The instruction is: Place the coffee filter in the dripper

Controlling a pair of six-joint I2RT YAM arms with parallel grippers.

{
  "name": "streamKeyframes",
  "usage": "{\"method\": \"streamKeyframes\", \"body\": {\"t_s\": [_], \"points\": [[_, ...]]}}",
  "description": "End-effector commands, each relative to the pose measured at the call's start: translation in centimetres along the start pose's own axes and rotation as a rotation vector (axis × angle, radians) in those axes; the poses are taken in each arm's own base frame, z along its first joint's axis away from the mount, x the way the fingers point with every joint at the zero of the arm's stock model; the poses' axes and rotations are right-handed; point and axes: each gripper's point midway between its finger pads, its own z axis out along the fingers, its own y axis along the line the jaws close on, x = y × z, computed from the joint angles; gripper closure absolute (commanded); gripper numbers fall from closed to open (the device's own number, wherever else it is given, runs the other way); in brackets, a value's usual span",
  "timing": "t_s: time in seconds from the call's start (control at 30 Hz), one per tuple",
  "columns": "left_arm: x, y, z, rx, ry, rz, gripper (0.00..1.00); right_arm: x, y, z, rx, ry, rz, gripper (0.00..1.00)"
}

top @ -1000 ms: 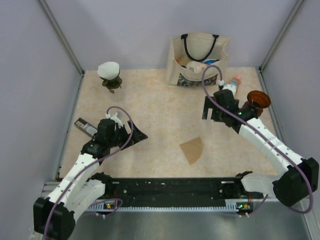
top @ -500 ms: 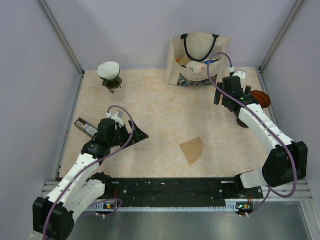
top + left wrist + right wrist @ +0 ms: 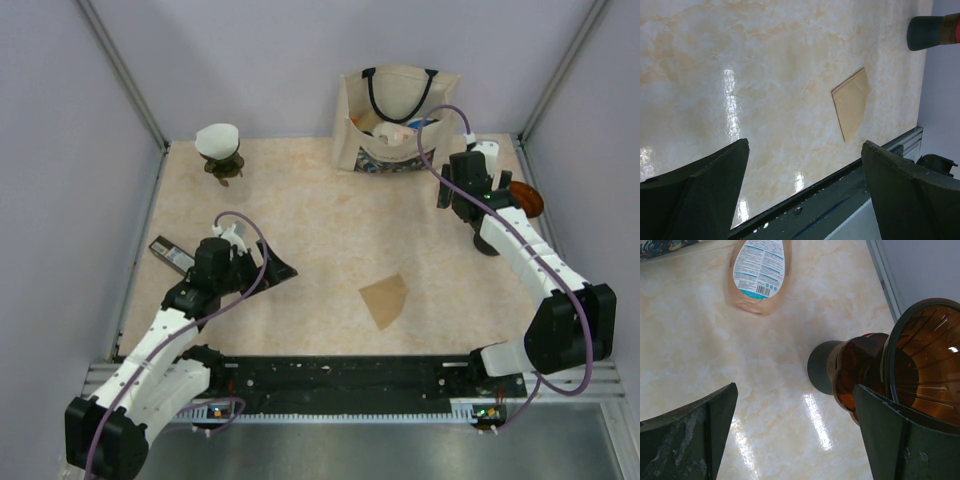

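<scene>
Beside the amber dripper (image 3: 912, 375), the right gripper (image 3: 797, 412) now hangs with its fingers spread wide and nothing between them, the dripper's ribbed cone just by its right-hand finger. A second ago this arm was already over the right side of the table, and it has since shifted a little closer to the dripper at the back right. The coffee filter (image 3: 385, 298), a flat brown paper wedge, lies untouched well apart from the dripper, to its near left. It lies ahead of the left gripper (image 3: 805, 165), likewise spread and empty, which has not moved. Judged from this, the dripper is being addressed first and the filter is yet to be lifted. A labelled bottle (image 3: 760, 270) lies near the dripper, with a tote bag (image 3: 398, 120) farther off. The table (image 3: 300, 200) is glossy cream marble-print showing lamp glare, and plain lilac walls (image 3: 250, 60) with metal corner posts enclose it.
</scene>
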Motion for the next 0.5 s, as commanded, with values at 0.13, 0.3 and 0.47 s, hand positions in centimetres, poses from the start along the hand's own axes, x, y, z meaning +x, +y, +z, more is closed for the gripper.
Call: {"method": "streamKeyframes", "body": {"t_s": [0.13,0.3,0.47], "points": [[-0.9,-1.2,-0.7,0.038,-0.049,0.022,0.01,-1.5,-0.6,-0.6,-0.004,-0.046,0.017,0.01],[-1.0,-1.3,-1.0,0.034,-0.057,0.026,0.01,-0.7,0.7,-0.7,-0.084,-0.023,-0.025,0.01],[-1.0,-1.3,-1.1,0.037,-0.058,0.033,0.01,-2.9,1.9,-3.3,-0.219,-0.08,0.035,0.01]]}}
